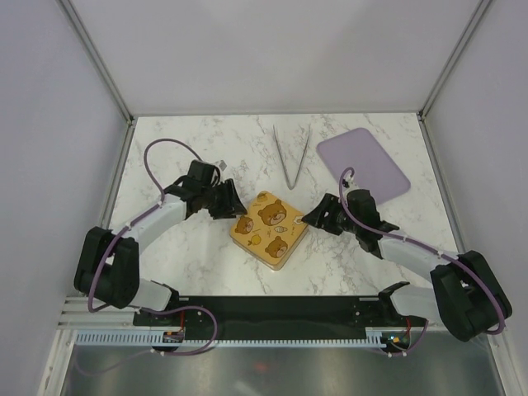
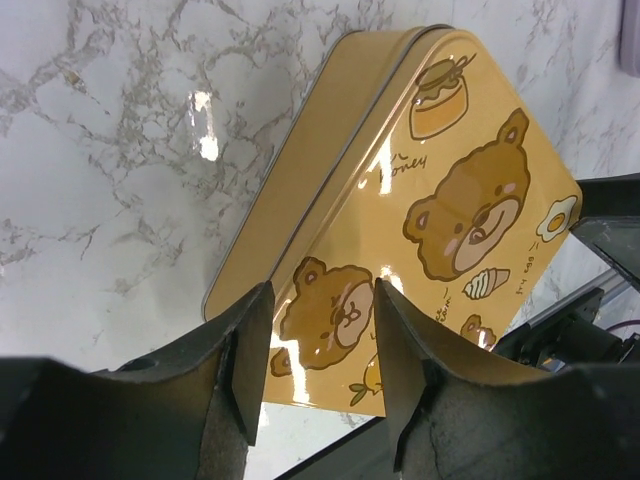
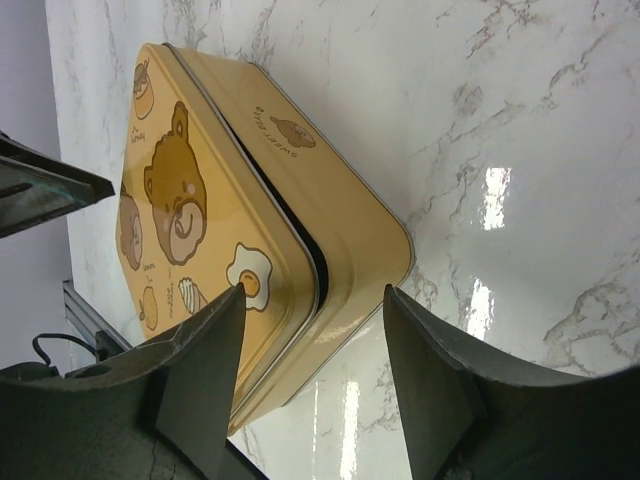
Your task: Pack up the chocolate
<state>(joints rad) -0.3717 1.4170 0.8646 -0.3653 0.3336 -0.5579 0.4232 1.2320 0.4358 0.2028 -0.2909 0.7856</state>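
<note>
Roughly at the middle of the marble surface (image 1: 206, 276) sits a square yellow tin (image 1: 269, 229), turned so that its corners point toward the two arms. Its bear-printed lid (image 2: 450, 200) is on. In the right wrist view a dark gap shows between the lid (image 3: 170, 190) and the base below it around the near corner, so the lid does not sit fully flush there.

No chocolate shows in any view. Whether the pieces lie under the lid cannot be told.

The left tool (image 1: 236, 209) hangs at the tin's left corner, released, its jaws spread with nothing between them. From its own camera the left tool (image 2: 320, 300) frames the near edge of the lid and one small bear face; whether the fingers (image 2: 250, 350) touch the tin is unclear.

The right tool (image 1: 312, 219) is at the opposite corner, also released. In its wrist view the right tool (image 3: 315, 300) straddles the tin's rounded corner, fingers apart on either side.

Metal tweezers (image 1: 291, 157) lie at the back of the surface, and a purple mat (image 1: 363, 165) lies near them to the right, well apart from the tin.
</note>
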